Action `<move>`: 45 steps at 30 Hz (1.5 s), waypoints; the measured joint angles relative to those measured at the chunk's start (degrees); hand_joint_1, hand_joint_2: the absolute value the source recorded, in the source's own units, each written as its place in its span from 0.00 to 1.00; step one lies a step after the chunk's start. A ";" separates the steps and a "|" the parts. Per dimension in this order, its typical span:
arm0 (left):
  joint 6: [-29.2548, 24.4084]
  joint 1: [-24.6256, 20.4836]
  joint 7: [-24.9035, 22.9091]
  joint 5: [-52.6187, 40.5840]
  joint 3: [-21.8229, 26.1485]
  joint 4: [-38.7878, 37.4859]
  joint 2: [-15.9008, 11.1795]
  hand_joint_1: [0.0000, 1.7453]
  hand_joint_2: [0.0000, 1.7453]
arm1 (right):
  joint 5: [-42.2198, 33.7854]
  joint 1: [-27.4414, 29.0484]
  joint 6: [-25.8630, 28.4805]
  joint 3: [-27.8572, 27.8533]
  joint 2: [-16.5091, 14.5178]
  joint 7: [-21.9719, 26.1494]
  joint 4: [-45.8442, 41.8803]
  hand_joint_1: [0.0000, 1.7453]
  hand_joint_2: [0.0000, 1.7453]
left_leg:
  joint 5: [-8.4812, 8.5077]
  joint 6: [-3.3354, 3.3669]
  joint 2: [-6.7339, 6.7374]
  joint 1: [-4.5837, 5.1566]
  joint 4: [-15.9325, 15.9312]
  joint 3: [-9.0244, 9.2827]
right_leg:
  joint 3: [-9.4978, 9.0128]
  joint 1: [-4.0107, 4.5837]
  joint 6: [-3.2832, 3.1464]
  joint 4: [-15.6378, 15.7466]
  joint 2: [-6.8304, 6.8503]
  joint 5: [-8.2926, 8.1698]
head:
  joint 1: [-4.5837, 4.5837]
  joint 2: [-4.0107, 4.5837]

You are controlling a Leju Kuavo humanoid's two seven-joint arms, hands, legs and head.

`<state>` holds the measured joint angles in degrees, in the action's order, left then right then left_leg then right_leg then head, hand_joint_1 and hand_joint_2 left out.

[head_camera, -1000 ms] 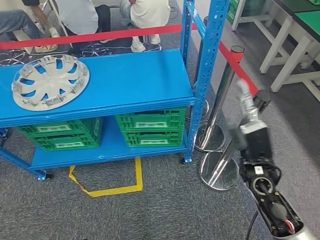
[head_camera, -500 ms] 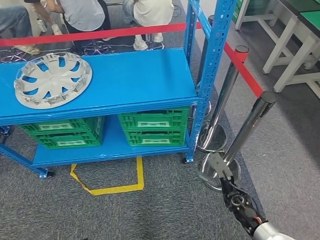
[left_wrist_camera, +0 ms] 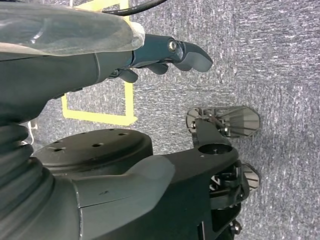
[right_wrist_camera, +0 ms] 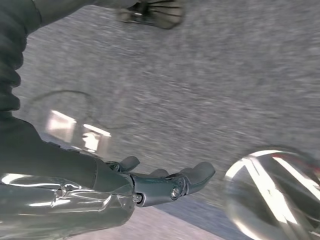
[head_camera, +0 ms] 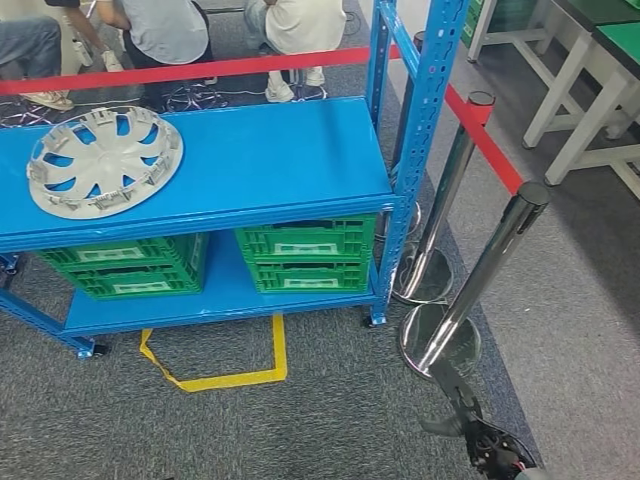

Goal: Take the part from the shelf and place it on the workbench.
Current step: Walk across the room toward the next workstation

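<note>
The part, a silver wheel cover (head_camera: 104,161), lies flat on the left of the blue shelf's top board (head_camera: 279,160). Neither hand is near it. My right hand (head_camera: 454,398) hangs low at the lower right of the head view, close to the foot of a chrome post. The right wrist view shows that hand (right_wrist_camera: 166,182) with fingers stretched out over grey carpet, holding nothing. In the left wrist view my left hand (left_wrist_camera: 166,52) also points down at the carpet with fingers extended and nothing in them.
Green crates (head_camera: 306,255) fill the shelf's lower level. Two chrome posts (head_camera: 483,275) with a red belt (head_camera: 483,135) stand right of the shelf. White-legged benches with green tops (head_camera: 604,70) are at far right. People (head_camera: 162,30) sit behind the shelf. Yellow tape (head_camera: 226,375) marks the floor.
My right arm has dropped from beside the post top to low at the picture's bottom edge. The view has shifted slightly; the wheel cover stays on the shelf.
</note>
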<state>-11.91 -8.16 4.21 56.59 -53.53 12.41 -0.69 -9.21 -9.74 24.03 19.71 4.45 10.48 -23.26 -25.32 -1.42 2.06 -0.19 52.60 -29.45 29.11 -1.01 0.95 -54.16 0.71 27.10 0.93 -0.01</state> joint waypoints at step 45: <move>4.88 5.52 -4.80 -24.98 11.78 2.10 -0.19 0.00 1.00 | 3.32 10.01 -13.52 -1.03 -4.61 -12.11 8.08 0.00 1.00 | -0.07 0.05 0.07 0.06 -0.03 0.15 | -0.16 -0.10 0.02 0.02 -0.06 0.02 | -0.02 0.01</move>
<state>-7.03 -2.64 -0.59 31.61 -41.74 14.52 -0.87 -5.90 0.27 10.51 18.68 -0.15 -1.63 -15.17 -25.39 -1.37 2.13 -0.12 52.57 -29.31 28.96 -1.10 0.96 -54.14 0.65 27.12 0.92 0.00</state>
